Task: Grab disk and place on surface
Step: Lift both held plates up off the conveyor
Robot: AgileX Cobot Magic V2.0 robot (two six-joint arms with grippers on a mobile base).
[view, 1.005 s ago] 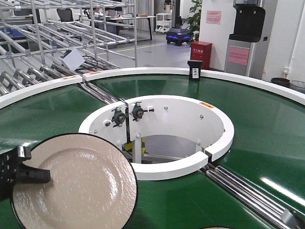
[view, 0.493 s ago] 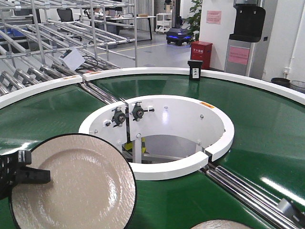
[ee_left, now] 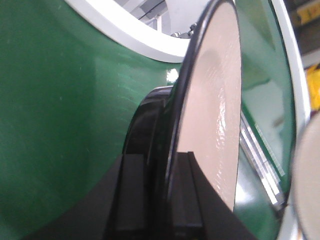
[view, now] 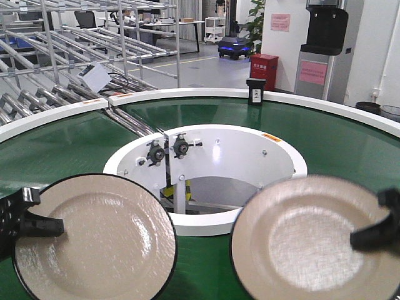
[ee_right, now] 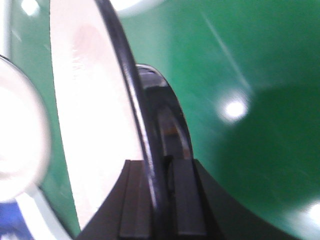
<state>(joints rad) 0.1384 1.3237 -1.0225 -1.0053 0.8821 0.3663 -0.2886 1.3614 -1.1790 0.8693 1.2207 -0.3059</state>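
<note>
1. The left disk point(view: 94, 240) is round and shallow. It has a cream, glossy, finely rippled face, a thin black rim and a shiny black underside.
2. The left gripper point(ee_left: 160, 197) is clamped on this disk's left edge, with one flat black finger on each face. The disk is held tilted over the near-left part of the conveyor belt point(view: 350, 162).
3. The right disk point(view: 306, 240) has the same shape and glaze. It is held tilted over the near-right part of the belt, well apart from the left disk.
4. The right gripper point(ee_right: 157, 197) pinches this disk's right edge between two matte black fingers.
5. The belt is smooth green with a sheen and curves around a white ring point(view: 275, 156).
6. Steel rollers point(view: 128, 122) cross the belt at its far left.
</note>
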